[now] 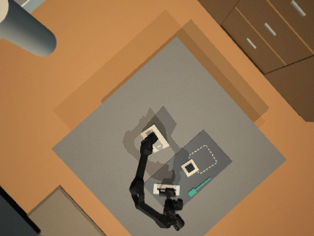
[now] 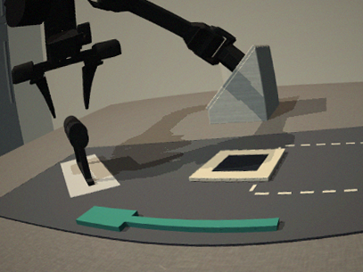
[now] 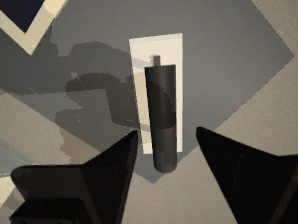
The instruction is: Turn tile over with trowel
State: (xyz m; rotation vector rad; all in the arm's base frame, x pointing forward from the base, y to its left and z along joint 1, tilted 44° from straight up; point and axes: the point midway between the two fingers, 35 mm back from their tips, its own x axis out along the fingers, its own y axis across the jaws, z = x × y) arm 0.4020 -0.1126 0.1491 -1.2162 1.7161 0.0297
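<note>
A cream tile (image 1: 190, 167) (image 2: 241, 163) (image 3: 30, 44) lies flat on the mat (image 1: 219, 161) (image 2: 162, 194) beside the dashed outline (image 1: 212, 152) (image 2: 328, 191), with its dark square facing up. A trowel with a flat white plate (image 1: 157, 188) (image 2: 103, 173) (image 3: 155, 47) lies plate down on the mat's corner, away from the tile. Its raised black bar handle (image 2: 76, 132) (image 3: 162, 100) stands on top. My gripper (image 2: 71, 112) (image 3: 166, 133) is open and empty. Its fingertips are apart, a little above the handle, one on either side of it in the wrist view.
A green flat-bladed tool (image 1: 199, 187) (image 2: 194, 224) lies along the mat's front edge. A grey wedge-shaped block (image 2: 239, 106) stands behind the mat, by the arm. The arm reaches over from the left side in the top view.
</note>
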